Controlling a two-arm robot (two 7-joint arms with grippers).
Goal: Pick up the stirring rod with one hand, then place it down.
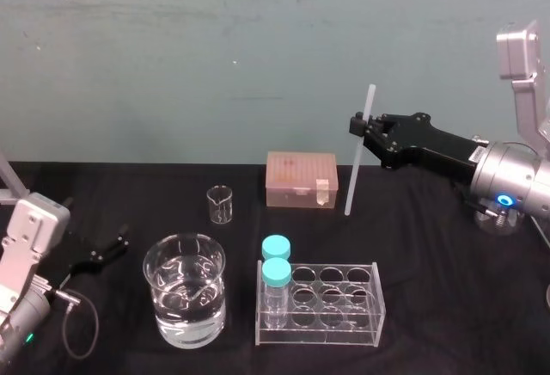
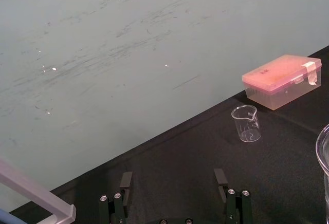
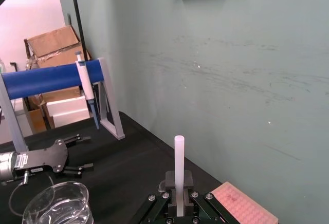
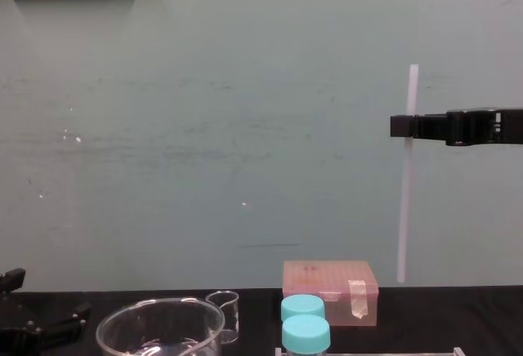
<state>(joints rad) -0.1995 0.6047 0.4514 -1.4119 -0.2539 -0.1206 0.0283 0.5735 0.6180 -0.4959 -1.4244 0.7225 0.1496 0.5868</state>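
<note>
- My right claw (image 1: 360, 126), reaching in from the right side of the head view, is closed on the stirring rod (image 1: 358, 158) and pinches it in its upper third.
- The rod stands almost upright at right of centre, just right of the pink lidded box (image 1: 301, 180). In the chest view its lower tip appears to hang clear of the black table (image 1: 447, 246).
- My left claw (image 1: 107, 251) rests at the lower left of the head view with its jaws spread wide and nothing between them.
- The water-filled beaker (image 1: 185, 302), a small empty beaker (image 1: 221, 204) and a clear rack (image 1: 379, 296) holding two blue-capped jars (image 1: 276, 260) sit in the foreground, well apart from the rod.
- The rod looks light, stiff and smooth, so I judge it could slide through flat jaws. If it is glass, a hard knock on the table could snap it.
- A firm hold across the shaft suits it. A grip nearer the middle would swing less when it is laid down.
</note>
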